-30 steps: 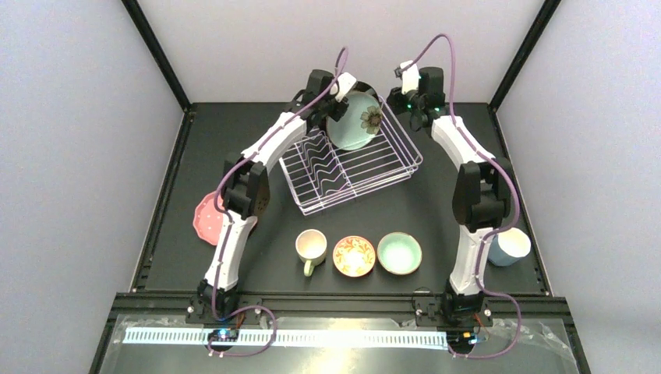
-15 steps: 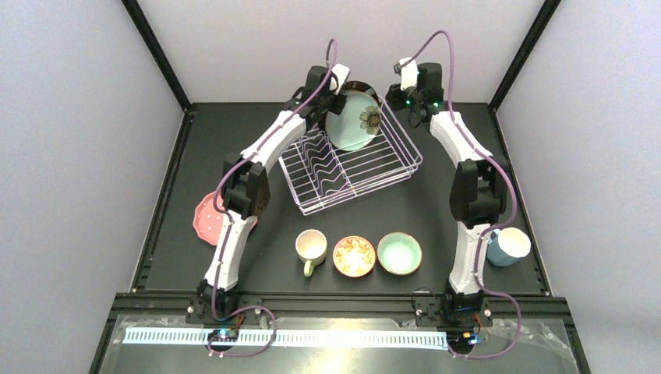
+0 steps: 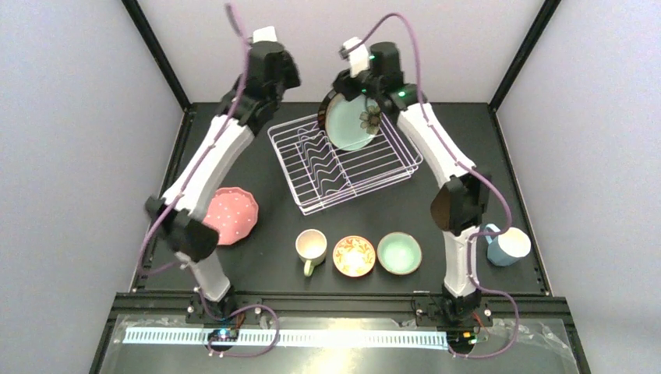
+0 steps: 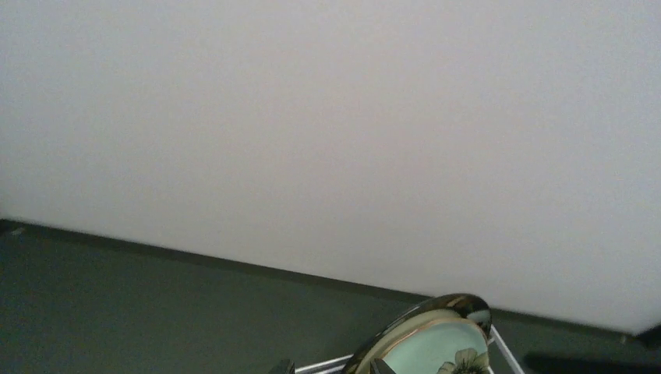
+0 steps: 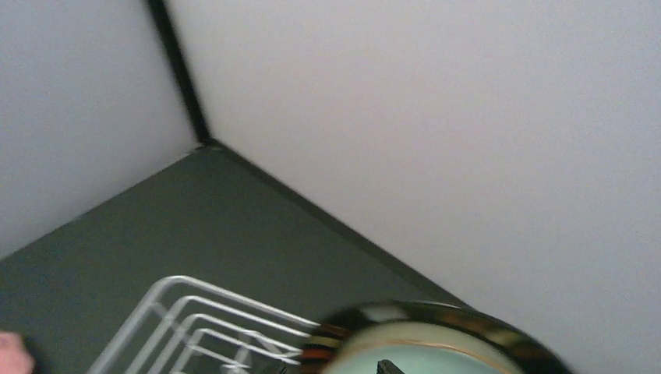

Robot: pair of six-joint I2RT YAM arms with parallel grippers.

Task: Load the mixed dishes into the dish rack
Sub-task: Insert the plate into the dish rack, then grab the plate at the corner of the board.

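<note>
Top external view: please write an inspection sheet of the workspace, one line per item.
Surface: dark table, no spill seen.
Job's things: teal flower plate stands on edge in the dish rack, cream dark-rimmed plate behind it; pink dotted plate, cream mug, red-orange bowl, mint bowl, blue mug on the table.
Clutter: nothing seen.
Grippers: left gripper raised near the rack's far left corner; right gripper at the teal plate's top; fingers hidden.
Cables: purple cables arch high over the table.
Surroundings: pale walls, black corner posts.

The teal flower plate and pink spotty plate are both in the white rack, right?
No. The teal flower plate is in the white wire dish rack, but the top external view shows the pink dotted scalloped plate on the dark table.
</note>
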